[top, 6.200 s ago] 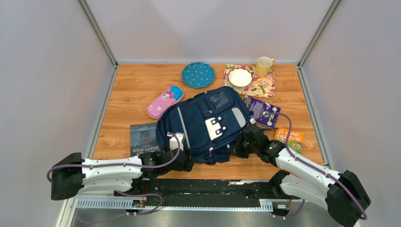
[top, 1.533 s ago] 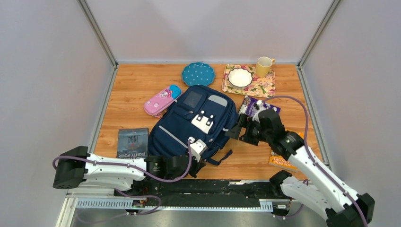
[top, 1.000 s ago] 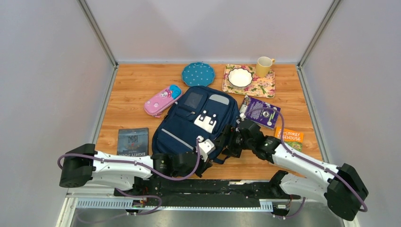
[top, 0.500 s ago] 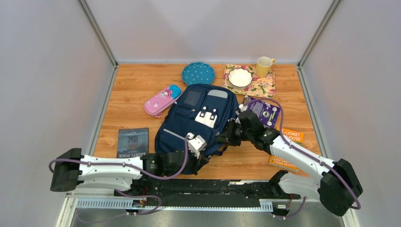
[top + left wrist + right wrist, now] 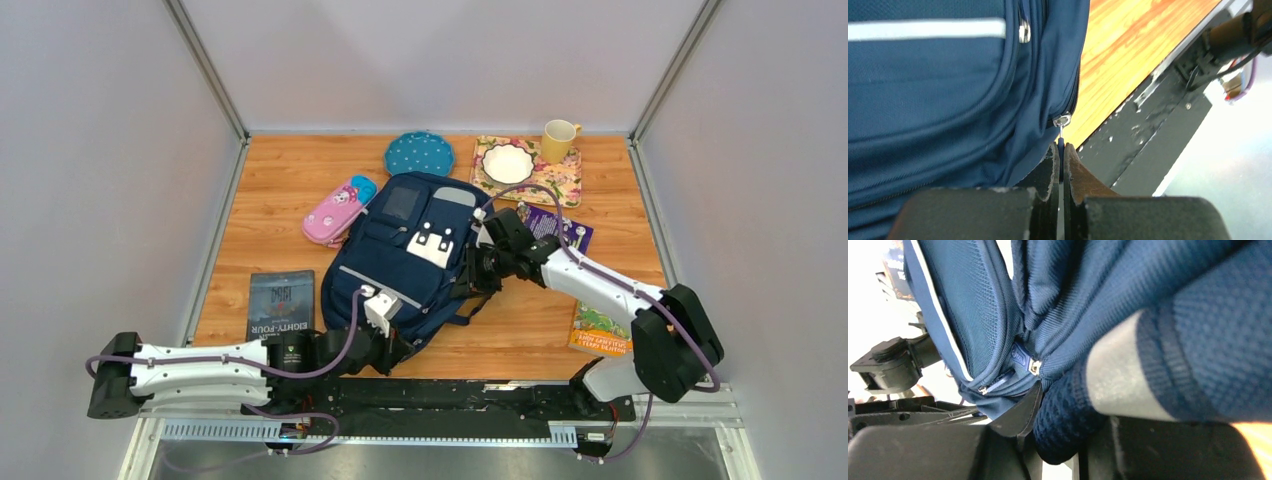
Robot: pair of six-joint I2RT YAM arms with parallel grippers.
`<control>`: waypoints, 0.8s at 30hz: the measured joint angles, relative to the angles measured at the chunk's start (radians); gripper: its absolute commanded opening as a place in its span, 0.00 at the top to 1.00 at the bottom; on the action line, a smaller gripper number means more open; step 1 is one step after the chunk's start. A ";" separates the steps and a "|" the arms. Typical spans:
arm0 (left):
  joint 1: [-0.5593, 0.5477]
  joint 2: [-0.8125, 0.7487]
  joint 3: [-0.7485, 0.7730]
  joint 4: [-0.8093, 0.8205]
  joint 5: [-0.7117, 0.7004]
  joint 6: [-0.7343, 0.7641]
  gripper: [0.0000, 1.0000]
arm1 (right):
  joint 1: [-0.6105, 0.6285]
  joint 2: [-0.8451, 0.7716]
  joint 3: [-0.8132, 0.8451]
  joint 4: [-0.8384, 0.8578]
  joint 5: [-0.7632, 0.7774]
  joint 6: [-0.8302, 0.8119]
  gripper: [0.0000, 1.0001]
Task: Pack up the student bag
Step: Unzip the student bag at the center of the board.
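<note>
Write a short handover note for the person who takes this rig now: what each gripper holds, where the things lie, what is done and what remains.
Left gripper: shut on a zip pull at the near edge of the student bag.
Right gripper: shut on a padded fold at the bag's right side.
The bag lies front up in the middle of the table. Outside it lie the pink pencil case, dark book, purple book and orange book.
Done: both grips are set; no open compartment shows.
Left: probably open the zip, load the items, close it.
</note>
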 measured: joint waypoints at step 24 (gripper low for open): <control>-0.042 0.504 0.264 0.118 0.032 0.208 1.00 | -0.066 -0.512 -0.274 -0.028 0.134 0.185 0.17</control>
